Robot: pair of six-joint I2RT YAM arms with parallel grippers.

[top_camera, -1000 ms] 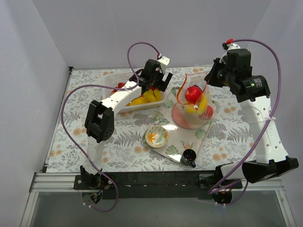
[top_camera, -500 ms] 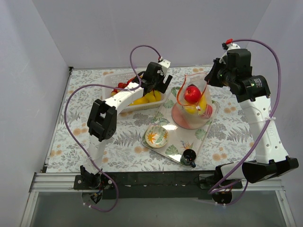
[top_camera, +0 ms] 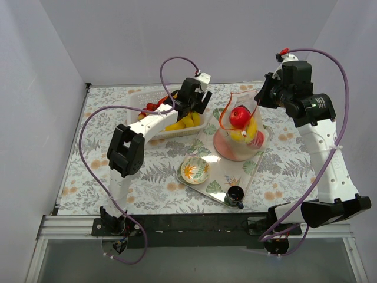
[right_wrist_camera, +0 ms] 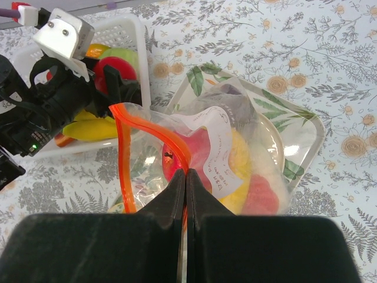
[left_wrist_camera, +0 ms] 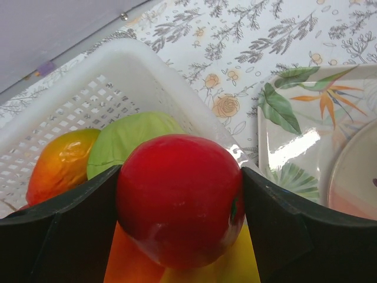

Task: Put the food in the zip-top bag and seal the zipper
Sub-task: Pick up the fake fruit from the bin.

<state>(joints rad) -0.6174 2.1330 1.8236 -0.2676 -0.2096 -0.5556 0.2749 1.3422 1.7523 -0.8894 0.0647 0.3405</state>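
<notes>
**Top external: left tool [top_camera: 189,109] on a red apple [left_wrist_camera: 177,197], right tool [top_camera: 263,94] holding the zip-top bag [top_camera: 238,138] open**

Left of desk [top_camera: 88,171]: white basket [top_camera: 140,105]. Contents are yellow bananas [top_camera: 182,122], a green piece [left_wrist_camera: 126,138], an orange-yellow piece [left_wrist_camera: 59,165] and the red apple. In the left wrist view the apple sits between the two fingers, each against one side of it. The tool is closed on the apple, low in the basket over the bananas.

Centre: leaf-patterned tray [top_camera: 250,166] carries a floral bowl [top_camera: 194,170], a small dark cup [top_camera: 235,195] and a round plate [left_wrist_camera: 353,177]. The bag stands on the plate. Contents are a second apple [top_camera: 239,116], a banana piece [top_camera: 252,131] and a reddish piece [right_wrist_camera: 259,197] at the bottom.

Right: the right tool is clamped shut on the zipper [right_wrist_camera: 121,153] at the bag's mouth and holds that edge up. The mouth gapes toward the basket. The zipper is unsealed.

Risks, as I judge them:
- The apple is glossy and round. An off-centre pinch could let it squirt out on the lift.
- The basket wall is close beside the fingers and could snag the tool or tip the basket.
- The bag is held at one point only, so its mouth is slack and narrow. An apple striking the rim could fold the mouth shut, drag the strip from the right tool or topple the bag.
- The bag already looks well filled, so more fruit may crowd the zipper line and hinder sealing.
</notes>
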